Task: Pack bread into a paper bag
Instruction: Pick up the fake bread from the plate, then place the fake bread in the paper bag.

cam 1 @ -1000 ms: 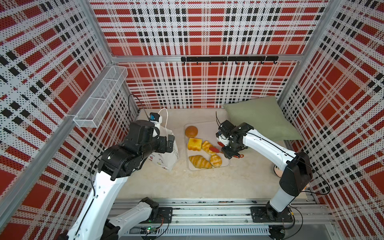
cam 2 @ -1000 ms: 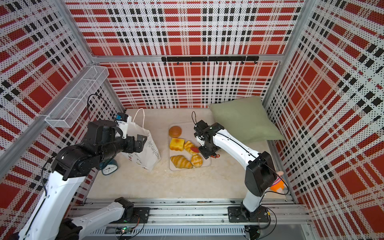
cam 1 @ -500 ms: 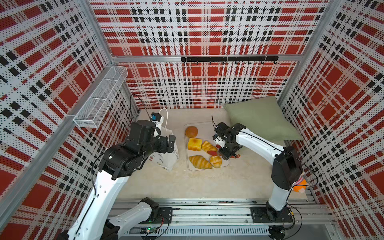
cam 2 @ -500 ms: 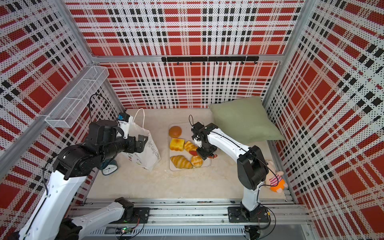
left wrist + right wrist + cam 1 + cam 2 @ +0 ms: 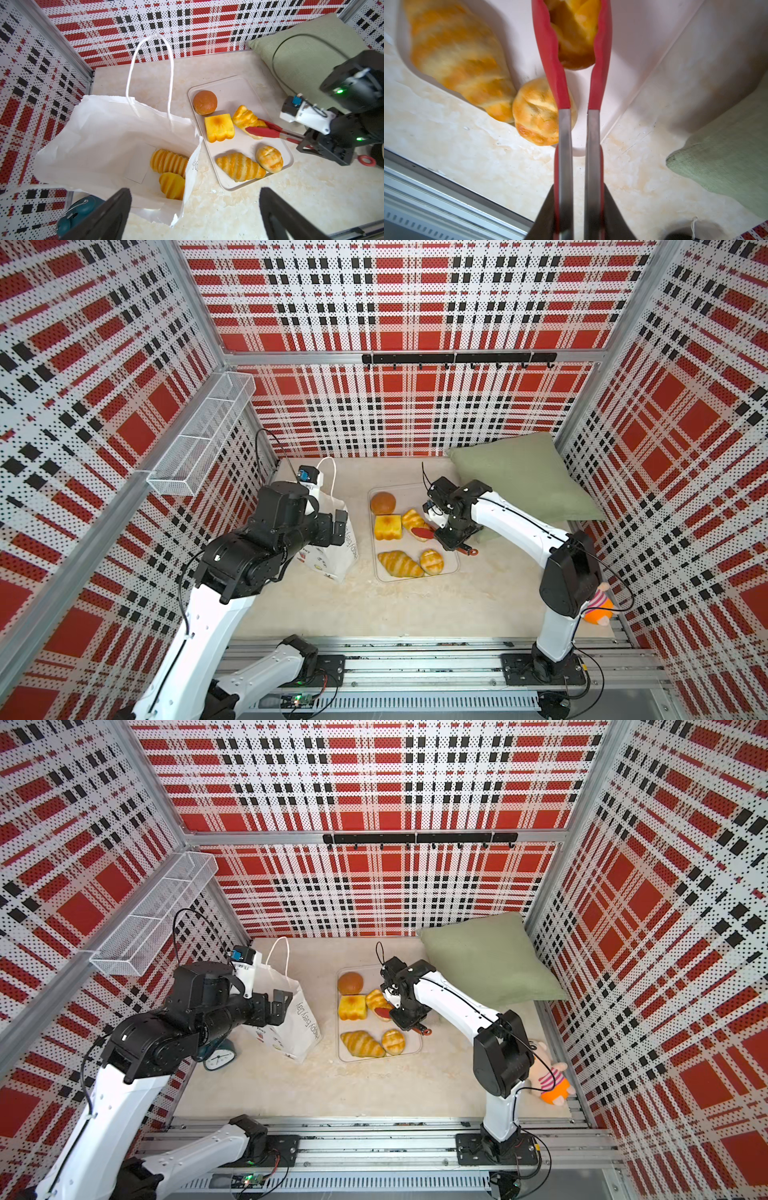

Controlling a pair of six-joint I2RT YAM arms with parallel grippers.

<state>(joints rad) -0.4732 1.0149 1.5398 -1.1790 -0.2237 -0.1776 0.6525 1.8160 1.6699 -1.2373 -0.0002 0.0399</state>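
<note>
Clamping tongs (image 5: 564, 128) with right gripper (image 5: 577, 207), pinching roll (image 5: 575, 35) just ahead (left gripper (image 5: 193, 216) gaping, empty); risk of slipping off smooth tips.

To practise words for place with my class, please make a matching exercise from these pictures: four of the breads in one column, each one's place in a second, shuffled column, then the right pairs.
Breads
1. ridged loaf
2. round brown bun
3. twisted roll
4. croissant

Places
A. on the tray, beside the small round roll
B. between the tips of the red tongs
C. inside the paper bag
D. at the tray's far corner, next to the square toast

Pairs: 1-C, 2-D, 3-B, 4-A
</note>
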